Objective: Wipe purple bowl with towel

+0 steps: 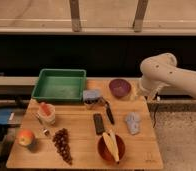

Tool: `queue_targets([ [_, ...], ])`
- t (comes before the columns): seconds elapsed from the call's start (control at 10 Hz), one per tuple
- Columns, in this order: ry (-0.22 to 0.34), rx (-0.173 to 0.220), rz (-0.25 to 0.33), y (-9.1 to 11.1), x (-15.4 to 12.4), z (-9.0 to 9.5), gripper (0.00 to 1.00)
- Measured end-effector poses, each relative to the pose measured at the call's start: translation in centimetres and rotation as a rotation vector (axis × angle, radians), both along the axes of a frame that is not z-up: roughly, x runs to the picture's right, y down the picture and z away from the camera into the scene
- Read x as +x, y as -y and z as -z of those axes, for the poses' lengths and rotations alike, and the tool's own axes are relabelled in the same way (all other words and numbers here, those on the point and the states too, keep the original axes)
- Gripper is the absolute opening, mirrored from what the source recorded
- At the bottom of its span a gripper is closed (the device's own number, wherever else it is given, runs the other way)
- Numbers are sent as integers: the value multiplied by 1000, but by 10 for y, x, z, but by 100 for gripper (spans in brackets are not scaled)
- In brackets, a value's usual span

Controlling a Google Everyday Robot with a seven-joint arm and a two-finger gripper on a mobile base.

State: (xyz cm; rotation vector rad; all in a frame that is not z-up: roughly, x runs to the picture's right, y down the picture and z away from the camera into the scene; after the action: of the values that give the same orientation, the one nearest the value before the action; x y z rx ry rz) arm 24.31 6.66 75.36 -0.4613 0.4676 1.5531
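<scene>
The purple bowl [120, 87] sits at the back right of the wooden table [81, 155]. The towel [133, 122], a small blue-grey cloth, lies flat on the table in front of the bowl, towards the right edge. My white arm comes in from the right, and the gripper [142, 94] hangs at the table's right edge, just right of the purple bowl and behind the towel. It is open and holds nothing.
A green tray [60, 84] stands at the back left, with a pale blue cup [92, 96] beside it. An orange bowl with bananas [111, 146] is at the front. A black bar [98, 123], a dark utensil [108, 114], grapes [63, 144], an apple [26, 137] and a small cup [47, 112] lie around.
</scene>
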Motion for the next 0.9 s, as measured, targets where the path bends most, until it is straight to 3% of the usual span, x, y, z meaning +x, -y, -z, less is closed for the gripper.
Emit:
queue_targets([
  [0.4, 1, -138, 10, -63, -22, -47, 62],
  [0.7, -2, -253, 1, -104, -31, -61, 62],
  [0.9, -7, -284, -8, -114, -29, -62, 62],
])
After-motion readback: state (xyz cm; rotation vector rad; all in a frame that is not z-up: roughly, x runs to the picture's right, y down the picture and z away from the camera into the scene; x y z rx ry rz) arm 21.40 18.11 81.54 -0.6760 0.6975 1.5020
